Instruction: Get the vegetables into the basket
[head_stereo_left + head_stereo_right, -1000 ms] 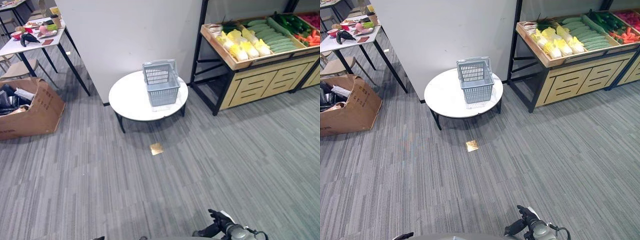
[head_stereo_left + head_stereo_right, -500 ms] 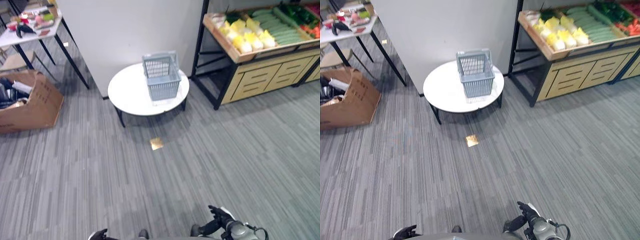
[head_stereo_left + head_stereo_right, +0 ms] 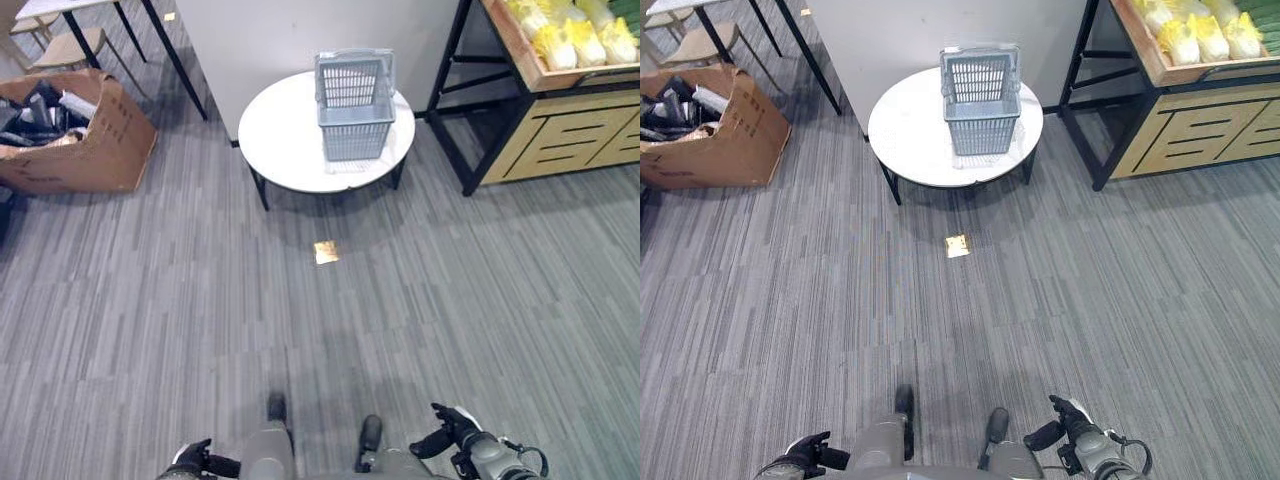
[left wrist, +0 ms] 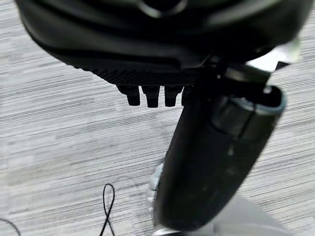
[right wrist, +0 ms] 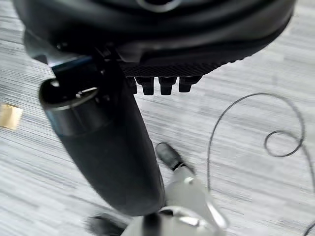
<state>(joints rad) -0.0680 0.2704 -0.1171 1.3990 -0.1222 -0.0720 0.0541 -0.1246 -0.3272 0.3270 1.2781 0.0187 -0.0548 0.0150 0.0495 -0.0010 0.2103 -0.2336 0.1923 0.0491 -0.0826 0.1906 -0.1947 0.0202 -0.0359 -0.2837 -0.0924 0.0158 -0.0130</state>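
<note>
A grey plastic basket (image 3: 352,105) stands upright on a round white table (image 3: 290,140), with nothing visible inside it. Yellow-white cabbages (image 3: 572,28) lie in the wooden shelf tray (image 3: 520,62) at the far right. Low at the near edge, far from both table and shelf, my left hand (image 3: 190,459) and right hand (image 3: 452,432) hang over the carpet. Each has relaxed fingers and holds nothing. The left wrist view shows the left hand's fingers (image 4: 150,96) above bare carpet. The right hand's fingers (image 5: 166,85) look the same in the right wrist view.
An open cardboard box (image 3: 75,135) full of odds and ends sits on the floor at the far left. A small gold marker (image 3: 325,252) lies on the grey carpet in front of the table. A grey wall panel (image 3: 300,30) rises behind the table, and the black shelf frame (image 3: 450,110) stands just to the table's right.
The camera has tilted down and shifted, so the table and basket sit higher and more to the right in the picture. My left hand has come into view at the bottom edge.
</note>
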